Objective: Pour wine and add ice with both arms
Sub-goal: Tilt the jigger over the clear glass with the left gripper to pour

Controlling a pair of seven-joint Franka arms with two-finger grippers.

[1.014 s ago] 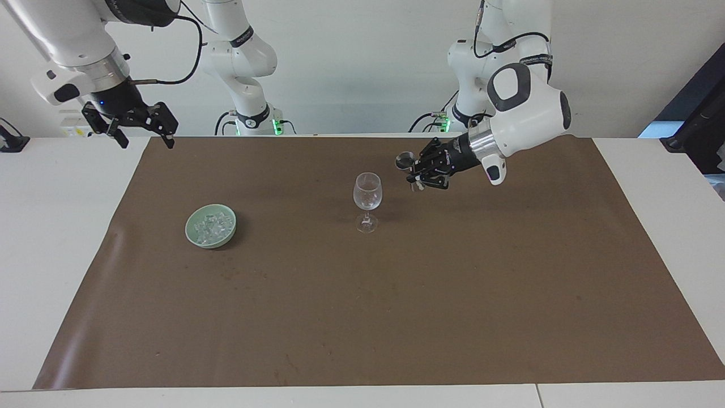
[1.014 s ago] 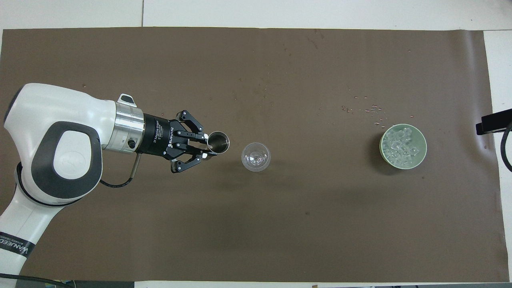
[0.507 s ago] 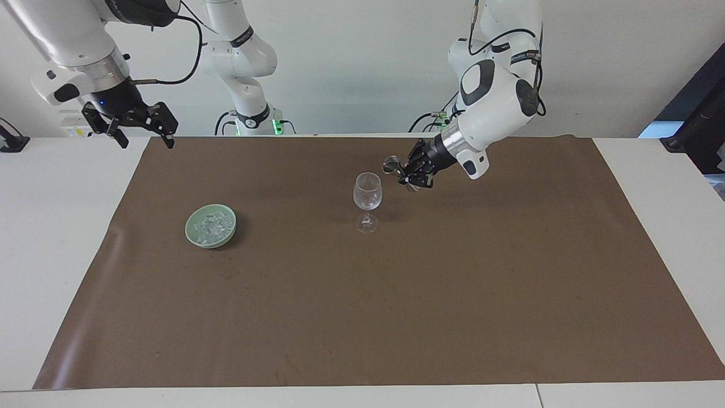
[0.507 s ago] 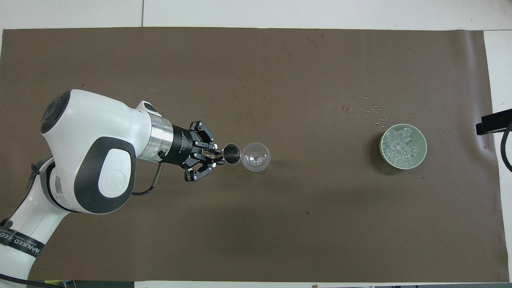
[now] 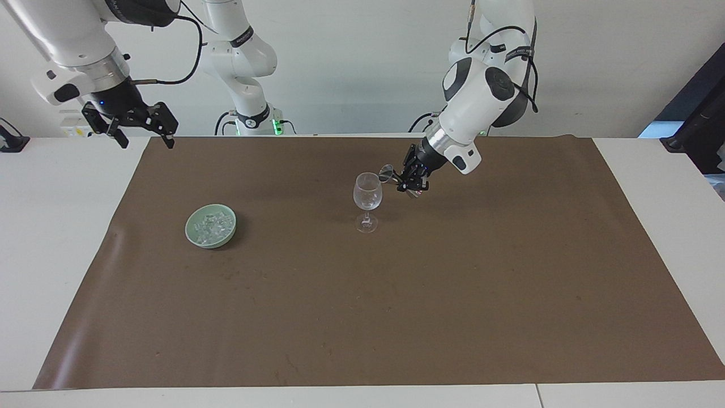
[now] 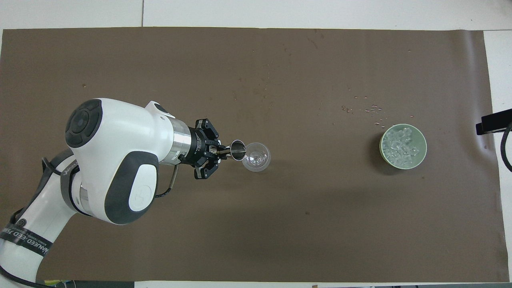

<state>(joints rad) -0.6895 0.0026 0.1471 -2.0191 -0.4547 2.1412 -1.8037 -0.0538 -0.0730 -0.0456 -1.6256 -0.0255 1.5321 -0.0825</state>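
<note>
Your left gripper (image 5: 409, 180) is clamped on a small metal cup (image 5: 388, 172), tipped with its mouth at the rim of the wine glass (image 5: 367, 195). The glass stands upright mid-mat. Your right gripper (image 5: 139, 129) waits with fingers spread, over the mat's corner at the right arm's end. The ice (image 5: 212, 228) sits in the green bowl (image 5: 192, 235), well apart from the glass. Droplets (image 6: 370, 109) lie near the bowl. Brown mat (image 5: 396, 294) on white table (image 5: 51, 226); pale wall.
</note>
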